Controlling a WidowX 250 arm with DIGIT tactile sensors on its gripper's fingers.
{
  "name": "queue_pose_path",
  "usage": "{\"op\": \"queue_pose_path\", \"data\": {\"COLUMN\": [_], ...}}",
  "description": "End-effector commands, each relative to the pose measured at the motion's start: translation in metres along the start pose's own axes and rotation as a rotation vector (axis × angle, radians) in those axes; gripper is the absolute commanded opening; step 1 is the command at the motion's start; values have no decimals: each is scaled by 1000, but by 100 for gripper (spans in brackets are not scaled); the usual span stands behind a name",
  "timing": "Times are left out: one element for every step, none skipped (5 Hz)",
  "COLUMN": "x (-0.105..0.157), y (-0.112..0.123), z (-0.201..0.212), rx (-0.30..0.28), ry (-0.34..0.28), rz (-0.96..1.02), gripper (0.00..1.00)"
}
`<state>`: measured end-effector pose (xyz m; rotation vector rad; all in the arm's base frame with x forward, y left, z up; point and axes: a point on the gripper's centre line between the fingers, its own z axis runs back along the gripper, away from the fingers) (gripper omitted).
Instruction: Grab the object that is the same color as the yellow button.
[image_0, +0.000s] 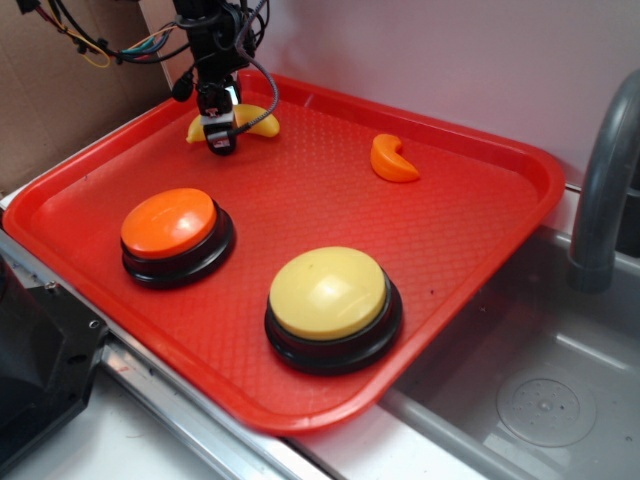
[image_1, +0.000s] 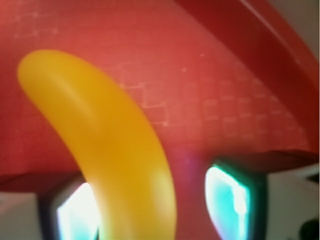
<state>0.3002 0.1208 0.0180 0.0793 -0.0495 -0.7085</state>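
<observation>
Your claw (image_0: 221, 140) is down at the far left end of the red tray (image_0: 480, 260), right over the middle of the yellow banana (image_0: 262, 122). In the wrist view the banana (image_1: 107, 145) fills the left half of the frame and runs between the two fingers (image_1: 232, 197), with tray showing between it and the right finger. The fingers are apart, and you cannot tell from these blurred views whether they touch it. The banana lies on the tray floor near the back rim. The yellow button (image_0: 330, 295) sits at the near side, the orange button (image_0: 170, 225) to its left, and an orange crescent piece (image_0: 392, 160) lies at the far side, well apart from the banana. No writing or label can be read anywhere.
</observation>
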Motion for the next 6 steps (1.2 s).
{"op": "queue_pose_path", "data": {"x": [1, -11, -24, -26, -23, -28], "y": [-3, -22, -53, -65, -72, -69], "z": [16, 60, 112, 155, 180, 190], "rx": [55, 103, 167, 130, 141, 216], "ry": [11, 94, 104, 121, 83, 99], "rz": [79, 320, 572, 811, 847, 978], "gripper": [0, 0, 0, 0, 0, 0]}}
